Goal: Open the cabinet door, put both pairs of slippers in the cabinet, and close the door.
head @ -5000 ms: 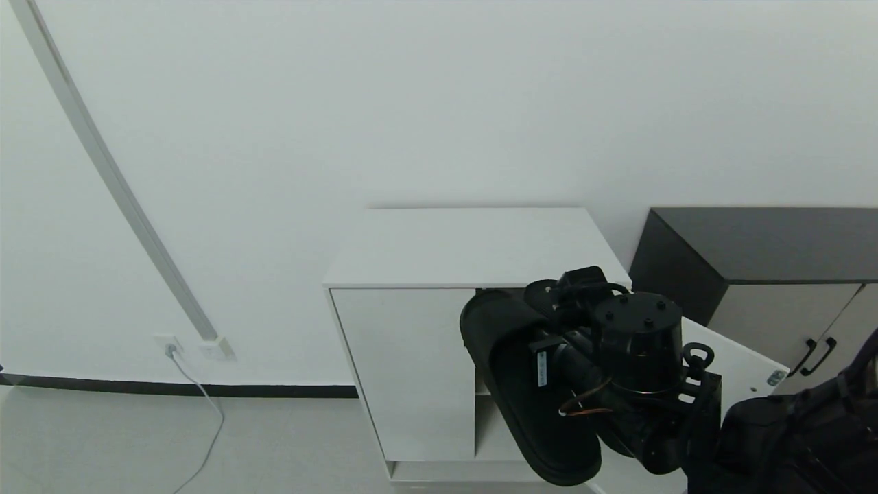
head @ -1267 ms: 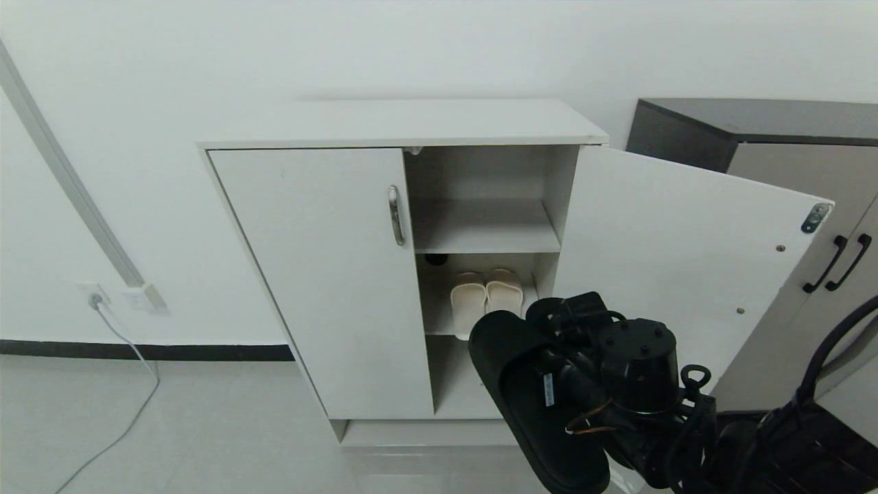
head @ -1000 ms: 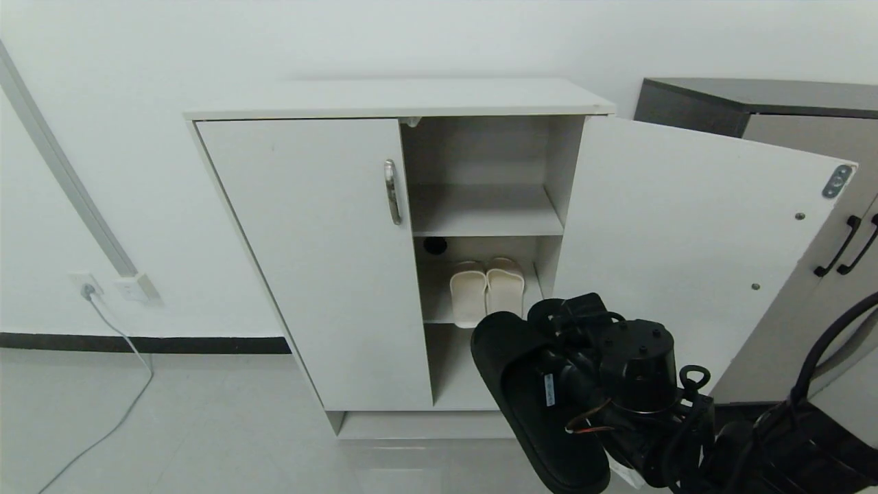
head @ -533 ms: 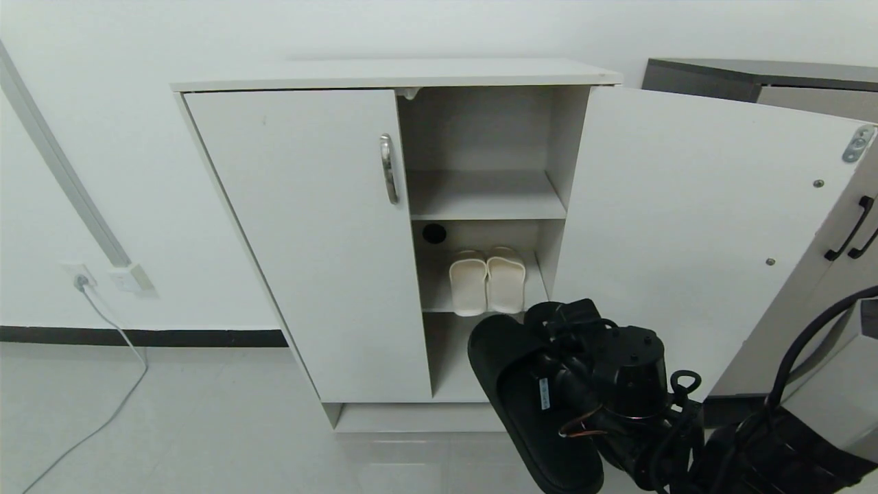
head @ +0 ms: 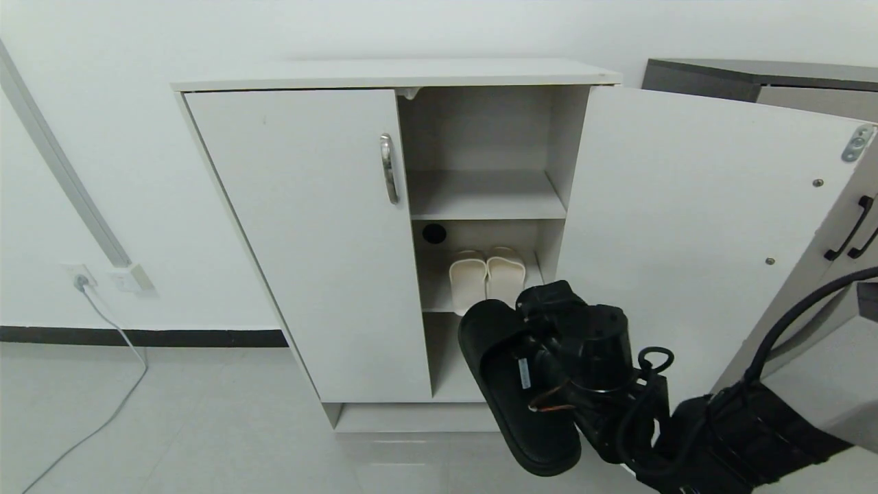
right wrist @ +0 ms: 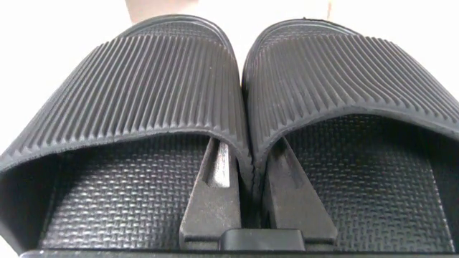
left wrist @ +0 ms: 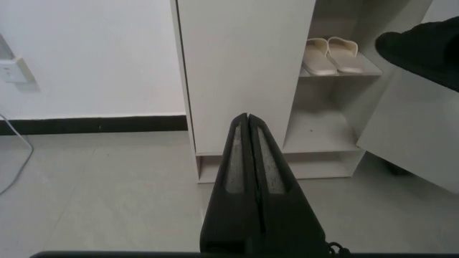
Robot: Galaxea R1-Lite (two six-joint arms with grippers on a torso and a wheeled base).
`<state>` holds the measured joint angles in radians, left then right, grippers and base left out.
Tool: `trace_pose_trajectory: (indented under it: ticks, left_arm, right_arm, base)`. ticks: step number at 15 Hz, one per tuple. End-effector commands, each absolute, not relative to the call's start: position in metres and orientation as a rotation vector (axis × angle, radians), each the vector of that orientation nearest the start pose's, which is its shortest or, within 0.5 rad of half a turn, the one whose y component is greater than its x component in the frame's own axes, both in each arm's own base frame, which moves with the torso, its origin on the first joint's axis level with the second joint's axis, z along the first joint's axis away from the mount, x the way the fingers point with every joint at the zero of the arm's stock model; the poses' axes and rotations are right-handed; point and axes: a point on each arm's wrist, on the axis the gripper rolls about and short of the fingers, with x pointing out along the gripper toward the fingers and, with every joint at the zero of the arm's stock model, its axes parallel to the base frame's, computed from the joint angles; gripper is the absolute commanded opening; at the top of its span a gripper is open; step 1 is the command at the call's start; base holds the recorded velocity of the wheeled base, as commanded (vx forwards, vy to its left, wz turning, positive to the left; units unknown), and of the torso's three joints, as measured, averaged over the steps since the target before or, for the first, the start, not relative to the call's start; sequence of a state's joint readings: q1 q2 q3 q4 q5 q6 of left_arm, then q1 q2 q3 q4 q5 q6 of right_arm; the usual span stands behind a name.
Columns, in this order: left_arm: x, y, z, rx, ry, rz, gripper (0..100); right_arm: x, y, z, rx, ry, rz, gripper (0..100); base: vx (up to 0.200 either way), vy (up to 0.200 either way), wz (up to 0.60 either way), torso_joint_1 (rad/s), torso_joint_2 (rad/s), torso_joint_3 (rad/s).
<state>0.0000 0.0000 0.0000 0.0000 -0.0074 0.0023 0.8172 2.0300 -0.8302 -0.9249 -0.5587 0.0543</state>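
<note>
Black slippers [head: 511, 384] pinched by the inner straps in the right gripper [right wrist: 247, 168], just in front of the open cabinet [head: 309, 240]. Left gripper [left wrist: 247, 154] closed, empty. Could catch a shelf edge (narrow opening) and knock the white slippers [head: 487, 278] askew.

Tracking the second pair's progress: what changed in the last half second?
The right gripper, shut on the black slippers, moved left and closer to the cabinet opening. The white slippers on the middle shelf and the open right door stayed put.
</note>
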Motion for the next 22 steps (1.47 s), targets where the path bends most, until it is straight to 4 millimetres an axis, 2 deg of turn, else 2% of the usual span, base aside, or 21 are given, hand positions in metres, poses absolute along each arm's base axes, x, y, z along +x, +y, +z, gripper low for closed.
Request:
trace_pose_trajectory:
  ticks: [1, 3, 4, 5, 8, 10, 16, 22]
  left_arm:
    - [-0.023, 0.0, 0.075, 0.002, 0.0, -0.008, 0]
    - [-0.023, 0.0, 0.075, 0.002, 0.0, -0.008, 0]
    - [-0.023, 0.0, 0.075, 0.002, 0.0, -0.008, 0]
    - [-0.023, 0.0, 0.075, 0.002, 0.0, -0.008, 0]
    - [-0.023, 0.0, 0.075, 0.002, 0.0, -0.008, 0]
    - [-0.023, 0.0, 0.075, 0.003, 0.0, -0.008, 0]
    - [-0.023, 0.0, 0.075, 0.002, 0.0, -0.008, 0]
    - [-0.023, 0.0, 0.075, 0.003, 0.0, -0.009, 0]
  right_arm:
    - [0.262, 0.286, 0.145, -0.038, 0.237, 0.185, 0]
    - [0.266, 0.303, 0.174, 0.015, 0.238, 0.088, 0]
    - [0.265, 0.305, 0.182, 0.028, 0.238, 0.088, 0]
    - [0.265, 0.308, 0.2, 0.059, 0.221, 0.082, 0]
    - [0.255, 0.302, 0.228, 0.099, 0.166, 0.056, 0]
    - [0.248, 0.298, 0.238, 0.11, 0.156, 0.064, 0]
    - [0.247, 0.3, 0.235, 0.102, 0.163, 0.071, 0]
    - [0.251, 0.305, 0.224, 0.085, 0.178, 0.068, 0]
  base:
    - [0.0, 0.0, 0.0, 0.0, 0.0, 0.0]
    - [0.0, 0.0, 0.0, 0.0, 0.0, 0.0]
    - [0.0, 0.0, 0.0, 0.0, 0.0, 0.0]
    - [0.0, 0.0, 0.0, 0.0, 0.0, 0.0]
    - [0.0, 0.0, 0.0, 0.0, 0.0, 0.0]
    - [0.0, 0.0, 0.0, 0.0, 0.0, 0.0]
    - [0.0, 0.0, 0.0, 0.0, 0.0, 0.0]
    - [0.2, 0.0, 0.0, -0.002, 0.0, 0.005]
